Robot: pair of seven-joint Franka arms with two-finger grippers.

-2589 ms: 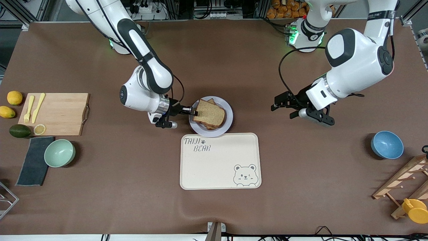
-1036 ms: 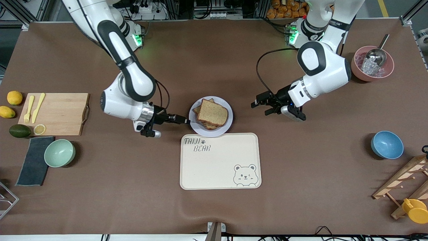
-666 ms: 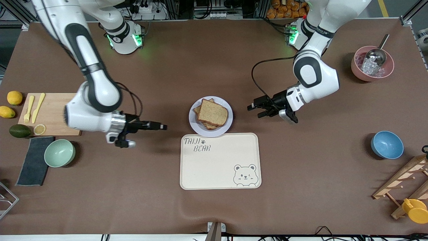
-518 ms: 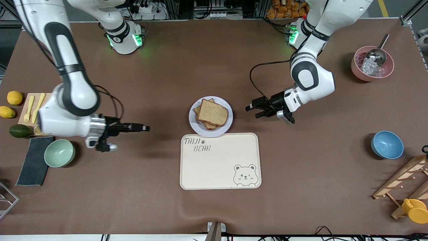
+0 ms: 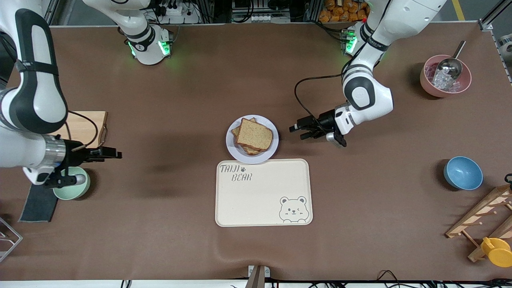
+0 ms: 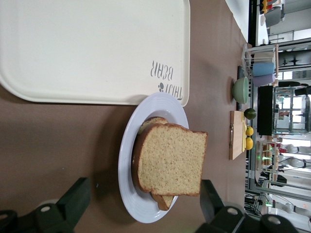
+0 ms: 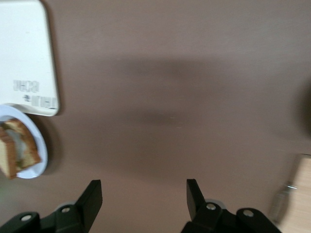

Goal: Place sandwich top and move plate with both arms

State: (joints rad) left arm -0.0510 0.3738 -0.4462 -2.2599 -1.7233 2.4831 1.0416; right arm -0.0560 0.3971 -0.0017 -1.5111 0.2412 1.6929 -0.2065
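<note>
Front view: the tray (image 5: 264,193) lies nearest the camera. Just past it sits the plate (image 5: 231,146), touching the tray's edge, with the top bread slice (image 5: 254,134) resting on the sandwich. My left gripper (image 5: 296,129) hangs beside the plate, fingers wide, holding nothing. My right gripper (image 5: 116,153) hangs near the cutting board (image 5: 86,128), fingers wide, holding nothing.

Two white Franka arms with black joint covers and black two-finger grippers.
Green lights are glowing at both bases; a black cable is looping beside each wrist, and a silver ring is showing on the right arm's wrist. Round screw heads are showing on the right gripper (image 7: 141,199) and the left gripper (image 6: 146,206) mounts.
</note>
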